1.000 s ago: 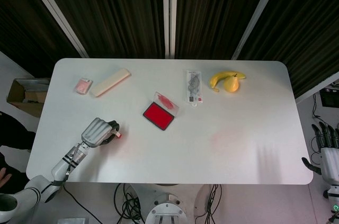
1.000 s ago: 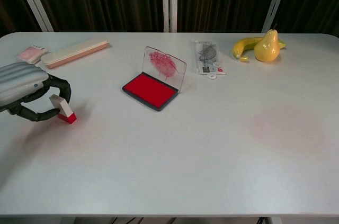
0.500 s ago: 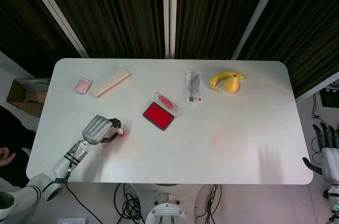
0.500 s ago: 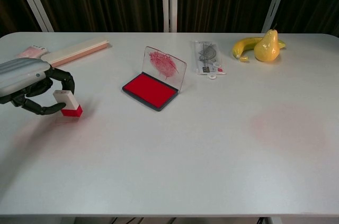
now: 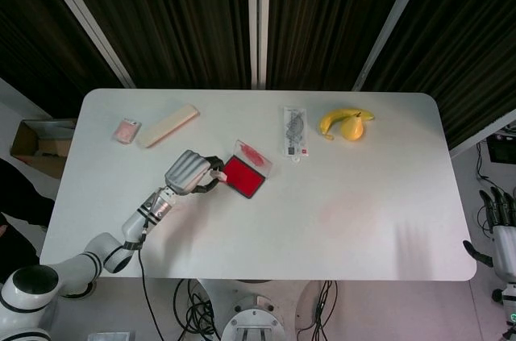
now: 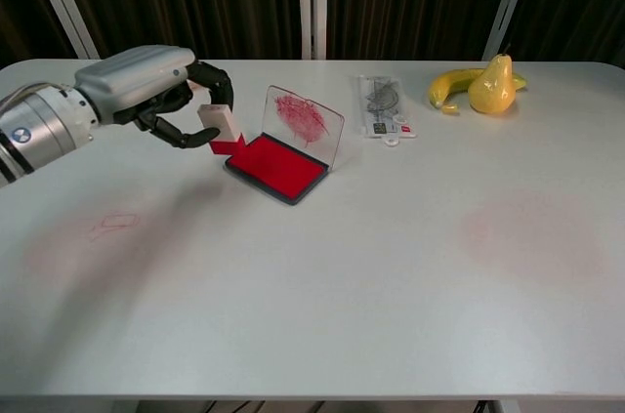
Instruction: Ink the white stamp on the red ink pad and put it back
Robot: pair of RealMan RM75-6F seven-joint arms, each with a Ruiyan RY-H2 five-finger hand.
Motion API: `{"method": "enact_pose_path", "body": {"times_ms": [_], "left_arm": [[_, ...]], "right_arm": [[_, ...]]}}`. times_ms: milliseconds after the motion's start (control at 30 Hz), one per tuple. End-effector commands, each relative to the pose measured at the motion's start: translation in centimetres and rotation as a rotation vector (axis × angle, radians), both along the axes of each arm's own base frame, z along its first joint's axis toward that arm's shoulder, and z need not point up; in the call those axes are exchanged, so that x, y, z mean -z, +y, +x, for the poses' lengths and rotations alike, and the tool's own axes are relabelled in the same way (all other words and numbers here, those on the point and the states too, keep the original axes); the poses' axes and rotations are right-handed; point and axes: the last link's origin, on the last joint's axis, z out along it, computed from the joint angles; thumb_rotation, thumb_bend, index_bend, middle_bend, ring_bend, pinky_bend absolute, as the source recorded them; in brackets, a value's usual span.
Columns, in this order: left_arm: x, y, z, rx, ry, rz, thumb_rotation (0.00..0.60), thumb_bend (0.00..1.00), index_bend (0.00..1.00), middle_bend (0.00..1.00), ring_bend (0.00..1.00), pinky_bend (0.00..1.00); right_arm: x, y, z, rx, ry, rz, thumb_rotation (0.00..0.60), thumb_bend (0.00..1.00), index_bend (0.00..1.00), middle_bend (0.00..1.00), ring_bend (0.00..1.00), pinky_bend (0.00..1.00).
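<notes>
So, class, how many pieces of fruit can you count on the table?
2: a banana and a pear, touching each other at the table's far right corner, the pear in front. Nothing else appears hidden.

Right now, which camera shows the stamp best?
The chest view: the white stamp shows side-on with its red base, held by the left hand near the ink pad. The head view shows only a white sliver.

The right hand (image 5: 501, 224) is being cut off by the head view's right edge, so its fingers' spread cannot be told. The white stamp (image 6: 221, 128) is being partly covered by the left hand (image 6: 156, 91), and its red base is not touching the red ink pad (image 6: 276, 166).
</notes>
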Motion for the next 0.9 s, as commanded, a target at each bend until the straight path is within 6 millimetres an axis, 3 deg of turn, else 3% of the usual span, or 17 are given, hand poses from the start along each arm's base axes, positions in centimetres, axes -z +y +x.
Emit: {"method": "enact_pose_path", "body": {"times_ms": [33,300,633,900], "left_arm": [[1.4,1.2,1.9,-0.001,-0.018,-0.024,0.6,0.48,0.62,0.59,0.93,0.97],[3.6,2.4,4.3,0.021,0.003,-0.049,0.6,0.49,0.62,0.59,0.93,0.97],[6.1,2.5,2.7,-0.019,0.119,-0.071,0.6,0.49,0.63,0.59,0.93,0.97],[6.3,2.4,2.1,-0.035,0.109,-0.074,0.6,0.49,0.63,0.59,0.93,0.97]], "right_arm": [[-0.3,0.0,-0.1,0.009,0.003,0.004,0.6,0.07,0.0,0.0,0.0,0.0],[-0.8,-0.1,-0.1,0.017,0.001,-0.008,0.6,0.07,0.0,0.0,0.0,0.0],[-0.7,0.0,-0.1,0.027,0.005,0.005,0.6,0.07,0.0,0.0,0.0,0.0],[-0.4,0.0,-0.1,0.028,0.002,0.012,0.6,0.07,0.0,0.0,0.0,0.0]]}}
